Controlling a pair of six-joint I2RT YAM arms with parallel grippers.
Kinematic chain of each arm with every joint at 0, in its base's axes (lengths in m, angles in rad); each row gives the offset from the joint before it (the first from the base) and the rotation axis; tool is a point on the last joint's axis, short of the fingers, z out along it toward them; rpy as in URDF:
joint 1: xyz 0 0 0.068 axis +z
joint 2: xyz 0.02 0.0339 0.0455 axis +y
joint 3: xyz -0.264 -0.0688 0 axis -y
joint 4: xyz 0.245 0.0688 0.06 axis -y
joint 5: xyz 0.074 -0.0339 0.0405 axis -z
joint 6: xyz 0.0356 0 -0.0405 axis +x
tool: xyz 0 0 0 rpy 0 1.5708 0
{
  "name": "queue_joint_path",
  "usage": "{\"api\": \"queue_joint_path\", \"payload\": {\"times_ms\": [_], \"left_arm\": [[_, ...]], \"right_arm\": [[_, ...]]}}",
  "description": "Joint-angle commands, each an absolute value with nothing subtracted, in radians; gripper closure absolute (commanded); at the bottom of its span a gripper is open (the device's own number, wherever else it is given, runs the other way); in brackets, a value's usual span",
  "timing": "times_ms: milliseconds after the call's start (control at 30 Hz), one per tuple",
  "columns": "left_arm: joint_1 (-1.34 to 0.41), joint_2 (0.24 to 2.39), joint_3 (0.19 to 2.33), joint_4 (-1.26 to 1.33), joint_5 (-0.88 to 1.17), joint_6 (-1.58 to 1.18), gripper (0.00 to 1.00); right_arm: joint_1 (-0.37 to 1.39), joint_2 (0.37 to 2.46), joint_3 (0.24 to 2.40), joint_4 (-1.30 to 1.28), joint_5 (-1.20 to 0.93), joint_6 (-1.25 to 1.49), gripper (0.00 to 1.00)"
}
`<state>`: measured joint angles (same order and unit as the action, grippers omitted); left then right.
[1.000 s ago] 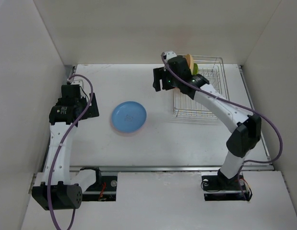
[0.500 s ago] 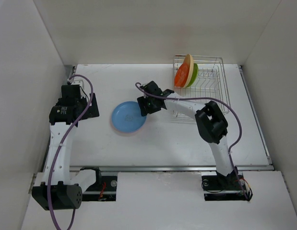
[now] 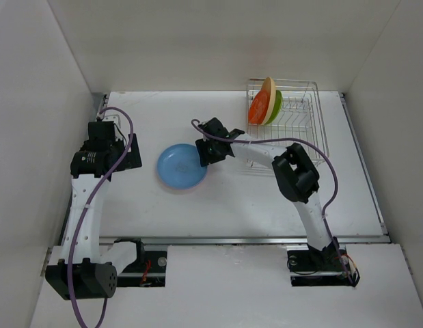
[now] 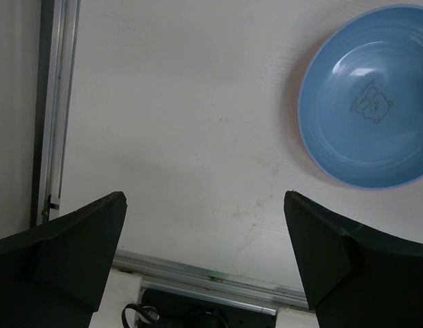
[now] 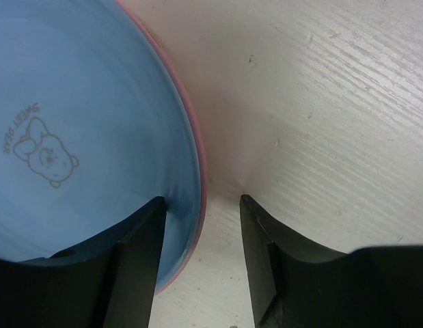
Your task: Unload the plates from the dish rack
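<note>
The plate (image 5: 81, 89) at the right pincer's (image 5: 201, 205) black fingers (image 5: 129, 266) was blue, printed with a dark bear outline (image 5: 44, 154); a pink edge (image 5: 200, 154) ringed it.

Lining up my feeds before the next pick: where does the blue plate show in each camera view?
Top external: blue plate lies flat, left of centre, with the right hand at its right edge.
Left wrist: blue plate in the upper right corner, partly cut off.
Right wrist: blue plate fills the left side, its rim between the jaws.
Shared landmark: the bear print, clear in both wrist views.
</note>
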<state>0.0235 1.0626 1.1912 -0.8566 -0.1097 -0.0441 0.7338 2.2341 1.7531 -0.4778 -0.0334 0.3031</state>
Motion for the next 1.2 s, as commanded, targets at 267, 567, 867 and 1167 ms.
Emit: {"api": "queue_joint_path", "payload": {"times_ms": [267,567,867,1167], "left_arm": [[0.021,1.039,1.186,-0.848,-0.103,-0.035,0.0],[0.021,1.039,1.186,-0.848,-0.103,-0.035,0.0],[0.021,1.039,1.186,-0.848,-0.103,-0.035,0.0],[0.021,1.057,1.186,-0.848,-0.103,-0.035,0.0]], "right_arm": [[0.739,2.12,1.763,-0.459,0.021,0.31,0.48],[0.73,1.826,1.761,-0.494,0.233,0.292,0.34],[0.389,1.586,1.695,-0.46,0.324,0.337,0.18],[0.121,1.819,1.743,-0.45,0.071,0.383,0.28]]}}
